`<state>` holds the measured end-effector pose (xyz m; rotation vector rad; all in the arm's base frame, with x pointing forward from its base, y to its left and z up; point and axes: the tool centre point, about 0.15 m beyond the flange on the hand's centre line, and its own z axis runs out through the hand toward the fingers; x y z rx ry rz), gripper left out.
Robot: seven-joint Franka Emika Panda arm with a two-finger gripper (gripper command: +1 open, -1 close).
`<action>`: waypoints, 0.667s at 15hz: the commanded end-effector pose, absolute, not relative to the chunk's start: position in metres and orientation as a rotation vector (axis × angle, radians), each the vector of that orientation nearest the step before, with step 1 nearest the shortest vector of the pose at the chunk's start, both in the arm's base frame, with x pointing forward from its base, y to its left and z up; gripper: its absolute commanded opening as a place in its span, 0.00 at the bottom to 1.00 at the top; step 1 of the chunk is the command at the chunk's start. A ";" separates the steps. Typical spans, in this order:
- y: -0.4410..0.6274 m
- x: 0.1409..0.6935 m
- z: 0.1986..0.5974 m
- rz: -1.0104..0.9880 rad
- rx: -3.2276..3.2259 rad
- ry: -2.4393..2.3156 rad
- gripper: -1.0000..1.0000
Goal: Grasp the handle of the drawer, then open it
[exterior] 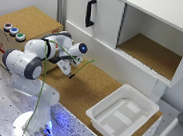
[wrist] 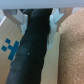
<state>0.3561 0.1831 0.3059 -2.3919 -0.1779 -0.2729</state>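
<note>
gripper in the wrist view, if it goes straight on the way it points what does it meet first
Most likely the black handle. It lies right ahead of the gripper, running between the two open fingers. How near it is, or whether the fingers already touch it, the blurred picture cannot settle.

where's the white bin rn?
In the exterior view, the white bin sits on the cork counter toward the lower right, below the open cabinet compartment and to the right of the end effector.
</note>
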 end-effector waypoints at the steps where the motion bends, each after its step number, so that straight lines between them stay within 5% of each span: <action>1: 0.142 0.397 0.278 -0.254 -2.405 -0.191 0.00; 10: 0.114 0.395 0.285 -0.286 -2.455 -0.133 0.00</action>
